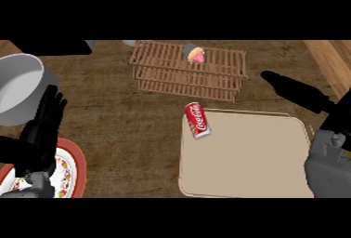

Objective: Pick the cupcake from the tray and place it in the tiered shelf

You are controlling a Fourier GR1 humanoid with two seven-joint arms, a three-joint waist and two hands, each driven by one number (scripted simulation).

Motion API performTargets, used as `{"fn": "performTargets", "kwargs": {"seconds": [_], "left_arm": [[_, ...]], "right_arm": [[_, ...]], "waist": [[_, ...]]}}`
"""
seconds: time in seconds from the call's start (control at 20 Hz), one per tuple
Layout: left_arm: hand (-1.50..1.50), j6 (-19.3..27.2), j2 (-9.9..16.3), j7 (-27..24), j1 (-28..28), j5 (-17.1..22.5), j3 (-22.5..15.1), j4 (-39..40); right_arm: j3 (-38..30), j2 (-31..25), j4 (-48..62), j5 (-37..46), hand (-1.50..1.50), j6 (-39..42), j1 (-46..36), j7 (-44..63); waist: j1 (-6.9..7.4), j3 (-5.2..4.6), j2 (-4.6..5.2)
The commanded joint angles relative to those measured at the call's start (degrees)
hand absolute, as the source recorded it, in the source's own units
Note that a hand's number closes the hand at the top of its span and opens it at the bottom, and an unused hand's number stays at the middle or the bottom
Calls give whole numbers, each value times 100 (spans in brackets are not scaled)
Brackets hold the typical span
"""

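From the head view, the cupcake (196,56) sits on the top level of the wooden tiered shelf (188,70), toward the back. It is pink and yellow. No hand is touching it.

The right hand (295,90) is black and reaches in from the right side. Its fingers (273,78) look straight and close together, and they hold nothing. The fingertips point at the right end of the shelf but stop just short of it. The cupcake is past those fingertips, further left and a little further back.

The tray (274,160) is tan and flat. It lies under the right hand and nearer than the fingers. A red soda can (197,121) lies on its side at the tray's far left corner, partly over the edge — it is well to the left of the right fingertips, between the tray and the shelf.

The left hand (40,132) rests at the left edge with its fingers up, straight and side by side, holding nothing. Just past its fingertips is a grey pot (21,86). Below its palm is a plate (74,169) with a red rim and small flower marks.

Everything stands on a brown counter (123,139).
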Motion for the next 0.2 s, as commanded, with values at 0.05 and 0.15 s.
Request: {"fn": "performTargets", "kwargs": {"seconds": [0.05, 0.15], "left_arm": [[0, 85, -94, 334, 42, -184, -216, -363], [0, -93, -19, 248, -215, 15, -43, -173]], "right_arm": [[-174, -360, -1635, -491, -150, 609, 1275, 57], [-260, -329, -1993, -475, -150, 735, 1418, 136]], "waist": [[152, 3, 47], [179, 0, 60]]}}
